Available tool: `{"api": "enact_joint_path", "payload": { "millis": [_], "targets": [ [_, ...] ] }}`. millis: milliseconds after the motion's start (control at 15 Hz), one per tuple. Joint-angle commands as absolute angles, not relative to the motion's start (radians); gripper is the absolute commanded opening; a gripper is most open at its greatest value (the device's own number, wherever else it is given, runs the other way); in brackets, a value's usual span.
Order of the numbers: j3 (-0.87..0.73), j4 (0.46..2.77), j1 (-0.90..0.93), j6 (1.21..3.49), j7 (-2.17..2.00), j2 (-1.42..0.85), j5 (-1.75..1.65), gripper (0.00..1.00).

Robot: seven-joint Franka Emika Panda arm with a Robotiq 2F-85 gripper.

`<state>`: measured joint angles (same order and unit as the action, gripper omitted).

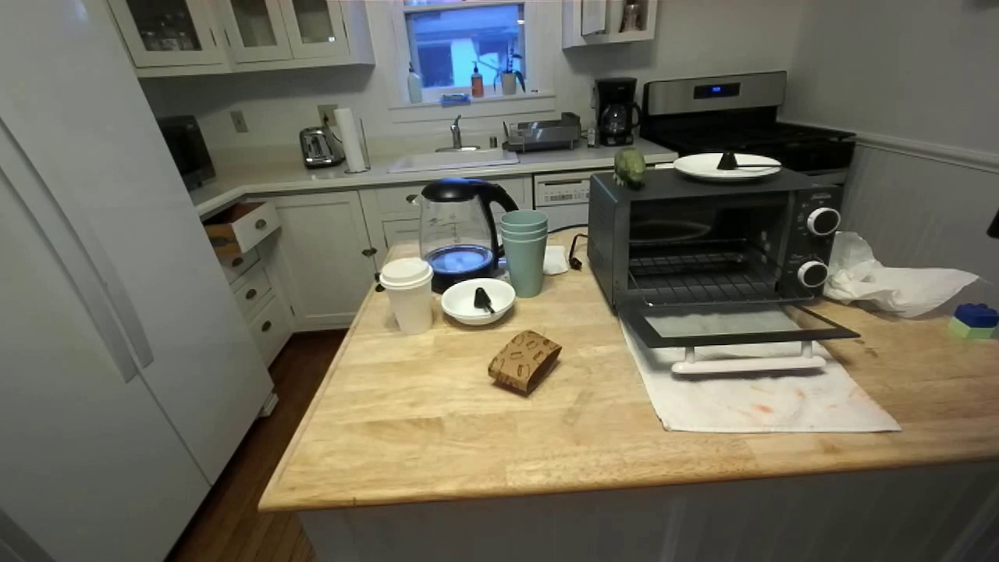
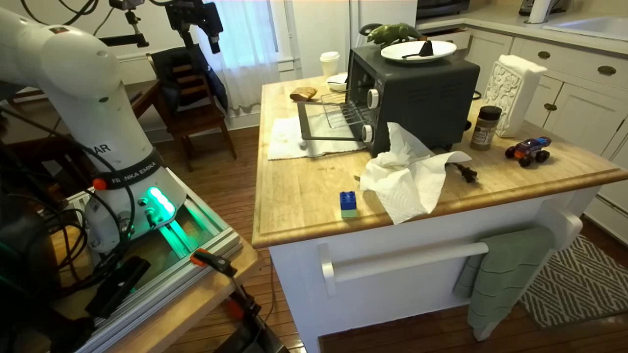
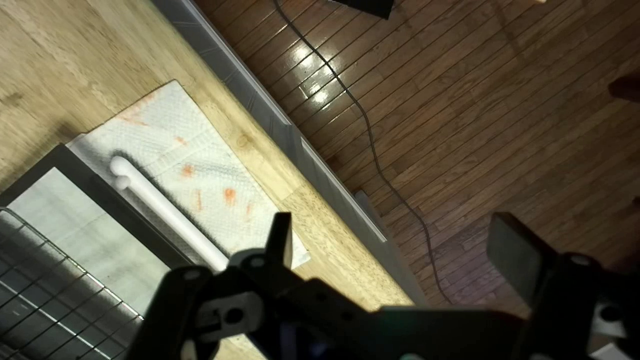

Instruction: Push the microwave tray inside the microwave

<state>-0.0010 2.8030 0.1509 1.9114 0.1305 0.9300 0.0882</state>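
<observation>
The microwave (image 1: 610,250) is a black oven on the island, also seen in an exterior view (image 2: 422,95). Its drop-down door (image 1: 741,339) lies open, with a white handle (image 1: 749,364) at its front. The microwave tray is a wire rack (image 2: 338,109) that sticks out of the cavity over the open door. Its front edge also shows in the wrist view (image 3: 67,259), at the lower left. My gripper (image 3: 391,220) is open with nothing between its fingers, above the island's front edge. It also shows in an exterior view (image 2: 201,41), raised and apart from the rack.
A white plate (image 1: 702,165) and a green dinosaur toy (image 1: 629,167) sit on the microwave. A paper towel (image 1: 780,410) lies under the door. A crumpled paper (image 2: 407,176) and a block (image 2: 348,201) lie beside the microwave. A kettle (image 1: 460,218), cups and a bowl stand opposite.
</observation>
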Motion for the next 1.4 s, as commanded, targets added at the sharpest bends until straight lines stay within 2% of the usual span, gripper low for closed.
{"api": "enact_joint_path", "payload": {
  "millis": [0, 200, 933, 1000, 1067, 1133, 1333],
  "targets": [
    [0.004, 2.801, 0.145, 1.909, 0.134, 0.929, 0.092, 1.0],
    [0.004, 2.801, 0.145, 1.909, 0.134, 0.929, 0.092, 1.0],
    [0.047, 2.758, -0.074, 2.347, -0.255, 0.487, 0.081, 1.0],
    [0.048, 2.75, -0.085, 2.375, -0.282, 0.447, 0.075, 0.75],
    [0.05, 2.743, -0.098, 2.409, -0.312, 0.407, 0.069, 0.74],
    [0.053, 2.735, -0.11, 2.444, -0.339, 0.365, 0.061, 0.68],
    [0.051, 2.711, -0.124, 2.532, -0.384, 0.258, 0.045, 0.46]
  ]
}}
